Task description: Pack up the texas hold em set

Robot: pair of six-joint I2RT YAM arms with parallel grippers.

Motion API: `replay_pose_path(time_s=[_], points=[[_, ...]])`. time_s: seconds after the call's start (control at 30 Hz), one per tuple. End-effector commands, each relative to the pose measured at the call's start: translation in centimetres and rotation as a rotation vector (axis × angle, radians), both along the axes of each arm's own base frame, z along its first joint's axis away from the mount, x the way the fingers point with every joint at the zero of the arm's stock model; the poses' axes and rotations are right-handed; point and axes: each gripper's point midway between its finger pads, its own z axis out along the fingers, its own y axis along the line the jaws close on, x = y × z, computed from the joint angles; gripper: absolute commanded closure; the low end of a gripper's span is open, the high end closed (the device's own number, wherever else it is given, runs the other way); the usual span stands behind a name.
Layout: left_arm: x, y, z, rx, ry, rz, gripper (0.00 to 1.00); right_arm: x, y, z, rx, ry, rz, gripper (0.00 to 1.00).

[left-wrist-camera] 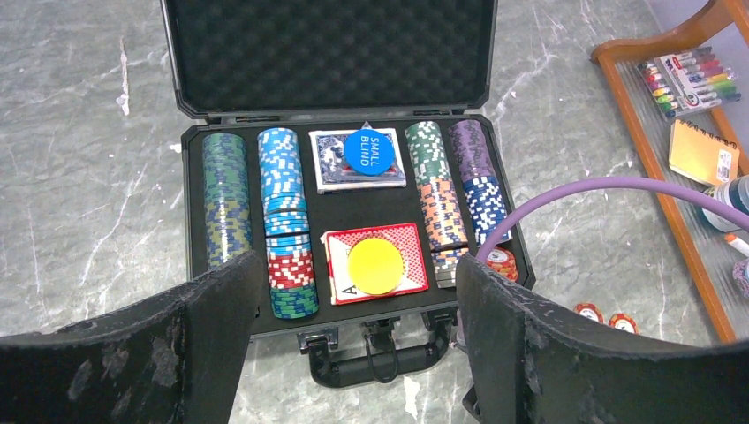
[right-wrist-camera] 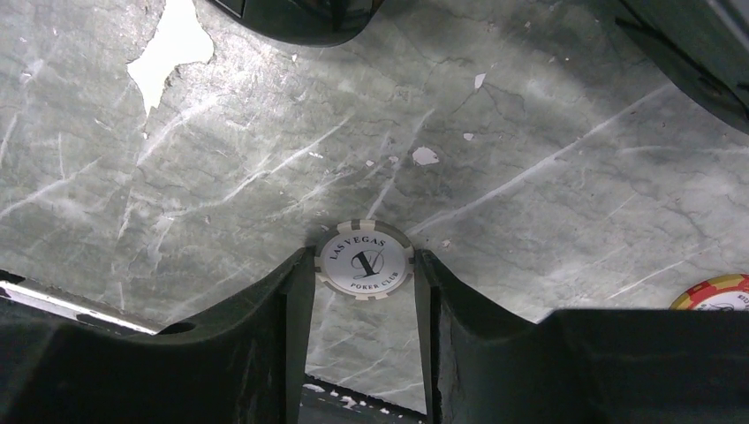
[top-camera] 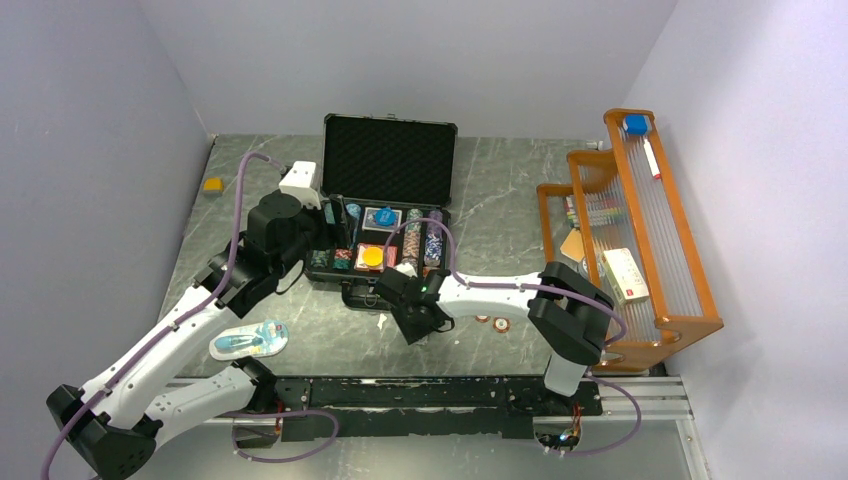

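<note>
The black briefcase (top-camera: 390, 160) lies open at the table's middle, lid (left-wrist-camera: 327, 53) upright. Its tray holds rows of striped poker chips (left-wrist-camera: 283, 221), a red deck (left-wrist-camera: 411, 243) under a yellow disc (left-wrist-camera: 375, 265), and another deck under a blue disc (left-wrist-camera: 371, 150). My left gripper (left-wrist-camera: 358, 265) hangs open and empty above the case's left side. In front of the case, my right gripper (right-wrist-camera: 364, 265) is down at the table, its fingertips pressed against both edges of a flat grey-white poker chip (right-wrist-camera: 364, 260). Loose red chips (top-camera: 490, 320) lie to its right.
An orange wooden rack (top-camera: 640, 230) with pens and boxes stands at the right wall. A blue-white blister pack (top-camera: 250, 340) lies near the left arm. A small yellow object (top-camera: 212, 184) sits at the far left. A purple cable (left-wrist-camera: 609, 185) loops over the case's right corner.
</note>
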Motion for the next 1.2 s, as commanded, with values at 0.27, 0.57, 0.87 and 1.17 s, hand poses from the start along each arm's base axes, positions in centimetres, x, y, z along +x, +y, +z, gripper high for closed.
replay_pose_path(time_s=[0.27,0.57,0.87,1.17], points=[[-0.4,-1.2,-2.0,-0.105,0.073,-0.006,0.13,2.7,-0.7,3.9,0.099,-0.125,-0.122,0.57],[-2.5,-5.8,-5.1,-0.207,0.145,-0.257,0.13,4.9,-1.7,7.1,0.312,-0.17,-0.266,0.56],[-4.9,-11.7,-7.9,-0.376,0.172,-0.498,0.18,9.3,-3.2,11.9,0.646,-0.235,-0.541,0.56],[-5.1,-15.5,-9.9,-0.46,0.182,-0.523,0.3,10.4,-2.3,13.9,0.899,-0.163,-0.709,0.55]])
